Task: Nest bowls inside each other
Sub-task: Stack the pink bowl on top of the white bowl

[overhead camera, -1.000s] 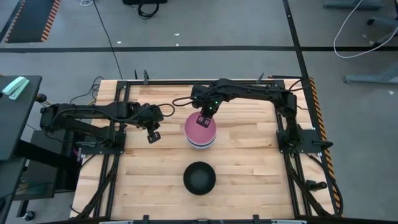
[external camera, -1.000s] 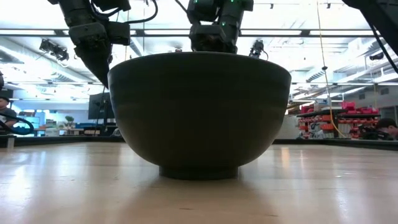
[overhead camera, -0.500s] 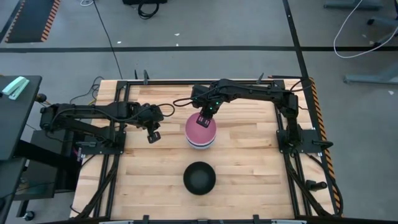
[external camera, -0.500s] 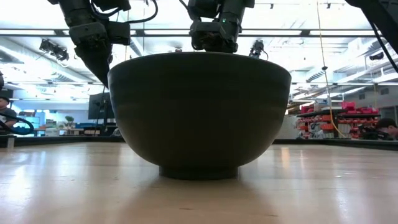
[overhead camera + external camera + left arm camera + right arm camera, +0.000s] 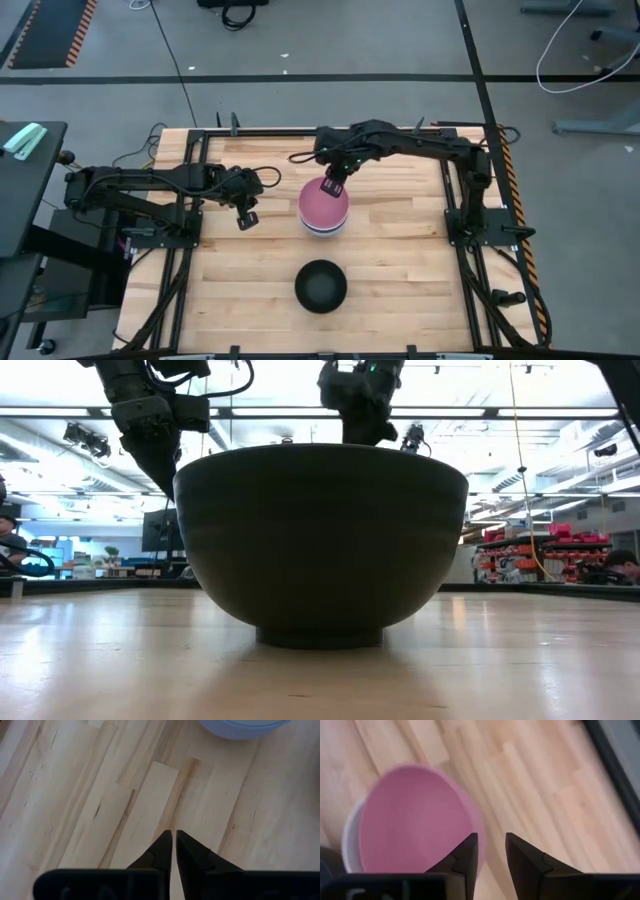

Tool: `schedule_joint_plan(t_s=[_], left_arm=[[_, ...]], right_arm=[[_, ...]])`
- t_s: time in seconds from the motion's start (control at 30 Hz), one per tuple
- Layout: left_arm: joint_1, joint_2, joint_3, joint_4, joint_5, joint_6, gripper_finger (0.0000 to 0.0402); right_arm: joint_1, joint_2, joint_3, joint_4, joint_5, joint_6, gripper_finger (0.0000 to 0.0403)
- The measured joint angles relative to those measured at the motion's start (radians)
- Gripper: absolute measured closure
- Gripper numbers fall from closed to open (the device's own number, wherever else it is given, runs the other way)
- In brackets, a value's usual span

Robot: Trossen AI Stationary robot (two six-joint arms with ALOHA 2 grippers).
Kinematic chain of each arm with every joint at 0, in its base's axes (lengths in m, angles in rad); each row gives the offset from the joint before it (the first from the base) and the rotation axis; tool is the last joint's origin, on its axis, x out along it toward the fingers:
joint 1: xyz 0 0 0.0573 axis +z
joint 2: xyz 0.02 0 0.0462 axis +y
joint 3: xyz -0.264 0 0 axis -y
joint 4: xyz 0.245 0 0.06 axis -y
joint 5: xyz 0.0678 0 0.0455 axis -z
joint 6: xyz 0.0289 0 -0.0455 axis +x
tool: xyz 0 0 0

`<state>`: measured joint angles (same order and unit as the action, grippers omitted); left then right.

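high view: sitting at mid-table, a stack [image 5: 324, 208] of nested bowls, with the pink bowl [image 5: 324, 202] on top and a pale lavender rim showing just under it. lying apart nearer the front edge of the table [image 5: 400, 270], a single black bowl [image 5: 321, 286], not in the stack. hovering over the far rim of the pink bowl, the right gripper [image 5: 330, 187], holding nothing. hanging just left of the stack, not touching it, the left gripper [image 5: 247, 218], waiting above bare wood.

low view: filling most of the middle, the black bowl [image 5: 320, 540], standing upright on its foot on the wood. hiding the stack behind it entirely. coming down from above behind its rim, the right gripper [image 5: 362, 422] near centre and the left gripper [image 5: 160, 455] toward the left side. showing faintly at the far left of the room beyond, a person [image 5: 10, 545].

left wrist view: pointing down at bare planks, the left gripper [image 5: 173, 845], fingers [image 5: 162, 851] drawn nearly together with only a thin slit between, gripping nothing. showing at the far edge, a lavender rim [image 5: 242, 727] from the stack's base.

right wrist view: looking down into the pink bowl [image 5: 415, 825], with a white rim [image 5: 349, 837] peeking out beside it. standing slightly parted, the right gripper [image 5: 491, 845], a narrow gap between the fingers [image 5: 467, 852], empty, with one finger over the bowl's edge and the other over wood.
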<state>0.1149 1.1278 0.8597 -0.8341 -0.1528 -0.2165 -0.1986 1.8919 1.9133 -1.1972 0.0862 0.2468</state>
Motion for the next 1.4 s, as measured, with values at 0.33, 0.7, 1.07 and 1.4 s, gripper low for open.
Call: schedule_joint_plan(t_s=[0.33,0.7,1.07,1.4], left_arm=[[0.000,0.000,0.000,0.000,0.000,-0.007,0.0372],[0.000,0.000,0.000,0.002,0.000,-0.008,0.0374],[0.000,0.000,0.000,0.005,0.000,-0.008,0.0367],[0.000,0.000,0.000,0.013,0.000,-0.008,0.0376]], right_arm=[[0.063,-0.012,-0.005,0.009,0.000,-0.008,0.0328],[0.044,0.023,-0.009,0.018,0.071,-0.073,0.0398],[0.027,0.022,-0.104,0.085,0.047,-0.091,0.0400],[0.029,0.020,-0.139,0.090,0.044,-0.088,0.0402]])
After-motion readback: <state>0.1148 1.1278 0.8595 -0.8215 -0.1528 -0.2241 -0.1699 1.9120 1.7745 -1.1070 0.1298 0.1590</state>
